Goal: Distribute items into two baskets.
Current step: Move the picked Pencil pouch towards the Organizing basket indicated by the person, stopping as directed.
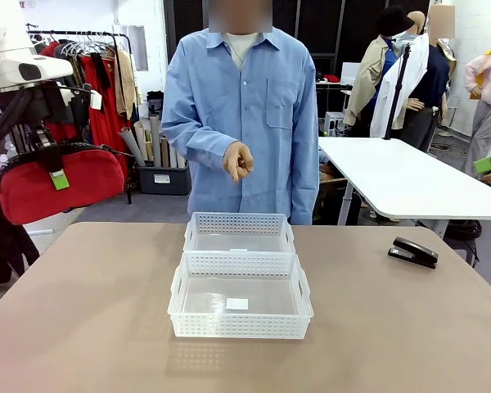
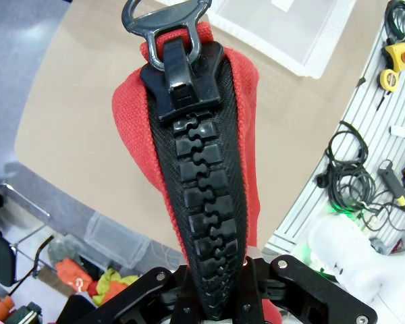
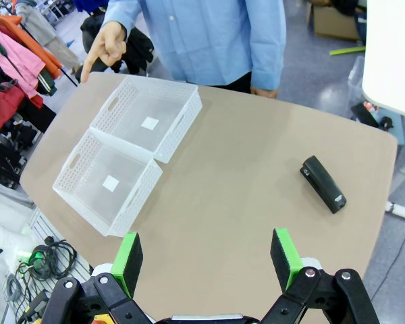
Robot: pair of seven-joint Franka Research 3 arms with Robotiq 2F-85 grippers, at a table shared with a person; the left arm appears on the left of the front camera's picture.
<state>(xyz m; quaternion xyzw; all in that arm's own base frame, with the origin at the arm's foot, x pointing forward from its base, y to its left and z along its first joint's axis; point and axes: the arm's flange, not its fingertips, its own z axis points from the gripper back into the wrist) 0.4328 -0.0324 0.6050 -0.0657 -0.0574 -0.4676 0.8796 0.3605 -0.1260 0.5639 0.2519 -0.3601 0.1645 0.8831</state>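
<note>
My left gripper (image 1: pixel 56 168) hangs high at the table's left side, shut on the red pouch (image 1: pixel 61 190), which dangles off the table. The left wrist view looks down the pouch's (image 2: pixel 131 121) black zipper, with my gripper (image 2: pixel 216 297) clamped on its near end. Two white baskets stand end to end mid-table, both empty: the far basket (image 1: pixel 240 221) and the near basket (image 1: pixel 240 326) with handle cut-outs. The black stapler (image 1: pixel 413 252) lies on the table at the right. My right gripper (image 3: pixel 206 260) is open above the table, well short of the stapler (image 3: pixel 322 183).
A person in a blue shirt stands at the far edge, one hand (image 1: pixel 239 162) pointing down toward the far basket (image 3: pixel 182 125). The near basket (image 3: pixel 138 192) sits closer to my side. A white table (image 1: pixel 409 180) stands behind at the right.
</note>
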